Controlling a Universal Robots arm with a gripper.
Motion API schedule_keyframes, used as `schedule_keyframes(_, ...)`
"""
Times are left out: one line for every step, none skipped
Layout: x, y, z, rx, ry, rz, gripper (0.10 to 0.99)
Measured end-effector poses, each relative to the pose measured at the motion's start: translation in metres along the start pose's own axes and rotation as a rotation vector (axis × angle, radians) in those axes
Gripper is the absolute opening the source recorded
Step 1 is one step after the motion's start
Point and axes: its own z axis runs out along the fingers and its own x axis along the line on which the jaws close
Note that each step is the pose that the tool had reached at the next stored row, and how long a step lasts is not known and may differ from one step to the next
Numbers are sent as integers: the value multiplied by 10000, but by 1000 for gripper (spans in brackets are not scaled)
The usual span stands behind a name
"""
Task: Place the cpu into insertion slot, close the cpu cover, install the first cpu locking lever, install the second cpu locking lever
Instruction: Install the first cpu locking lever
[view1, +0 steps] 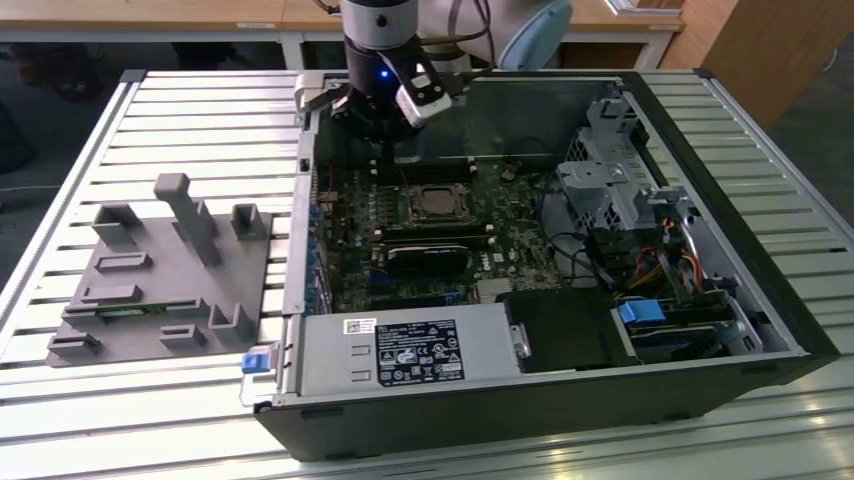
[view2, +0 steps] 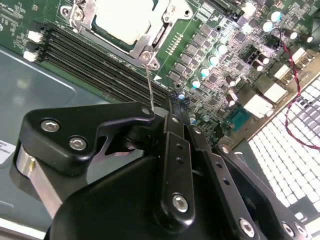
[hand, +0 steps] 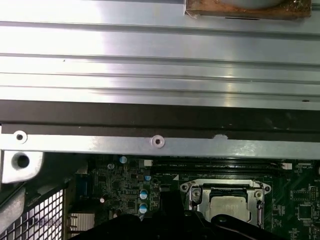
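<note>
With pincer (view2: 169, 107) clenched, tip touching lever (view2: 150, 82) beside cpu (view2: 120, 20) under lowered cover (view2: 145, 44): probably best to press down steadily, then sideways to latch, without slipping off.

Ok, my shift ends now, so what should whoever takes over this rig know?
Gripper: low over the board, at the tip of a raised wire lever; whether it holds it is unclear.
Cpu seated, cover down around it.
Done: cpu in, cover down.
Left: this lever stands unlatched; the other lever's state cannot be told.
</note>
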Motion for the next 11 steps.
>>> schedule_keyframes(-13, 0, 0, 1, 1, 0, 110)
schedule_keyframes(-29, 0, 1, 0, 0, 0, 110)
schedule_keyframes(-47, -1, 1, 1, 1, 1, 110)
schedule_keyframes(-69, -1, 2, 1, 1, 1, 110)
schedule_keyframes(-92, -1, 3, 1, 1, 0, 110)
schedule_keyframes(-120, -1, 4, 1, 1, 0, 110)
schedule_keyframes(-151, -1, 6, 1, 1, 1, 110)
schedule_keyframes(-181, -1, 7, 1, 1, 1, 110)
schedule_keyframes(-210, -1, 9, 1, 1, 0, 110)
schedule_keyframes(-241, -1, 11, 1, 1, 0, 110)
schedule_keyframes(-270, -1, 12, 1, 1, 0, 110)
